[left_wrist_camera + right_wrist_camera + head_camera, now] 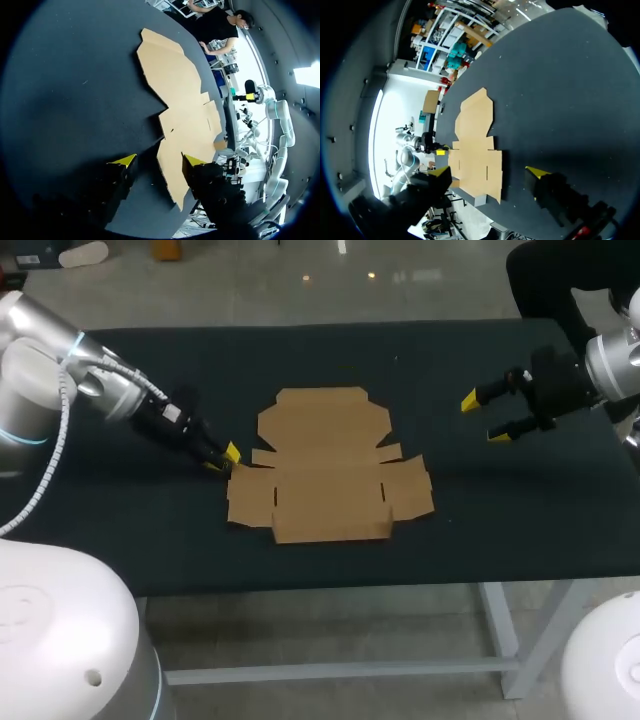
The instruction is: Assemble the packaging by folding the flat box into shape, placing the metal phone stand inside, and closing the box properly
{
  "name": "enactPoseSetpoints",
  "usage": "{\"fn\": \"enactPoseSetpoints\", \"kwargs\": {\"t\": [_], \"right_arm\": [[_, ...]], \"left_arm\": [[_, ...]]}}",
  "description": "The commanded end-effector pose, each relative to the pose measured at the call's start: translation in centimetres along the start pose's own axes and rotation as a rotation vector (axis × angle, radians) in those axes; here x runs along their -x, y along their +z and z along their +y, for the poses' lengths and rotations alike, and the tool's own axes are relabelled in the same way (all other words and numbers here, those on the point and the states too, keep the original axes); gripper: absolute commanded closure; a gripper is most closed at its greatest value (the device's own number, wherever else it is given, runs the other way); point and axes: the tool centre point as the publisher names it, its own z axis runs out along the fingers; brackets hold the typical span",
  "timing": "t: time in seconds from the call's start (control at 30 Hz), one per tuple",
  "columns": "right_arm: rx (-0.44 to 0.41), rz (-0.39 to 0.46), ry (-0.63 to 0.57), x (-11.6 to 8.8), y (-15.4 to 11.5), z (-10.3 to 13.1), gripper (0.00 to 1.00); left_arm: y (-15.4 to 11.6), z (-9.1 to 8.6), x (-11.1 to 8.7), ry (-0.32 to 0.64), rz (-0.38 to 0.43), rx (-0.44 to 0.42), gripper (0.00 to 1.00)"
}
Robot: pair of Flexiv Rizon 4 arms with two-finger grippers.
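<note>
The flat brown cardboard box (325, 465) lies unfolded on the black table top, near the middle. My left gripper (222, 458) is low at the box's left edge. In the left wrist view its gripper (158, 161) is open, and the near corner of the cardboard (180, 100) reaches in between its fingers: one yellow tip is over the flap, the other over the cloth. My right gripper (483, 415) hangs open above the table, well to the right of the box. From its wrist view the gripper (489, 172) looks toward the cardboard (475, 145). No metal phone stand is in view.
The black cloth (150, 530) covers the whole table, with bare cloth on every side of the box. The front edge of the table runs just below the box. My right gripper (245, 97) shows small beyond the cardboard in the left wrist view.
</note>
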Motion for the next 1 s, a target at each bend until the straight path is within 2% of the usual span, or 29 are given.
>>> {"fn": "enactPoseSetpoints", "kwargs": {"t": [0.03, 0.27, 0.4, 0.47, 0.6, 0.67, 0.73, 0.87, 1.0], "right_arm": [[-0.001, 0.005, -0.002, 0.1, -0.1, 0.0, 0.0], [-0.001, 0.005, -0.002, 0.1, -0.1, 0.0, 0.0], [-0.001, 0.005, -0.002, 0.1, -0.1, 0.0, 0.0], [-0.001, 0.005, -0.002, 0.1, -0.1, 0.0, 0.0], [-0.001, 0.005, -0.002, 0.1, -0.1, 0.0, 0.0], [-0.001, 0.005, -0.002, 0.1, -0.1, 0.0, 0.0], [-0.001, 0.005, -0.002, 0.1, -0.1, 0.0, 0.0], [-0.001, 0.005, -0.002, 0.1, -0.1, 0.0, 0.0], [-0.001, 0.005, -0.002, 0.1, -0.1, 0.0, 0.0]], "left_arm": [[-2.6, 1.2, -2.2, 0.012, -0.083, -0.044, 0.0], [-4.7, 0.7, -3.0, 0.043, -0.172, -0.069, 0.0], [-5.8, 0.4, -3.1, 0.064, -0.177, -0.067, 0.0], [-6.5, 0.3, -3.1, 0.084, -0.144, -0.057, 0.0], [-7.1, 0.2, -3.4, 0.084, -0.187, -0.067, 0.0], [-7.5, 0.1, -3.7, 0.073, -0.221, -0.086, 0.0], [-7.8, -0.2, -3.6, 0.02, -0.273, -0.123, 0.0], [-8.3, -0.3, -3.6, -0.044, -0.28, -0.175, 0.0], [-8.6, -0.2, -3.4, -0.08, -0.255, -0.172, 0.0]]}}
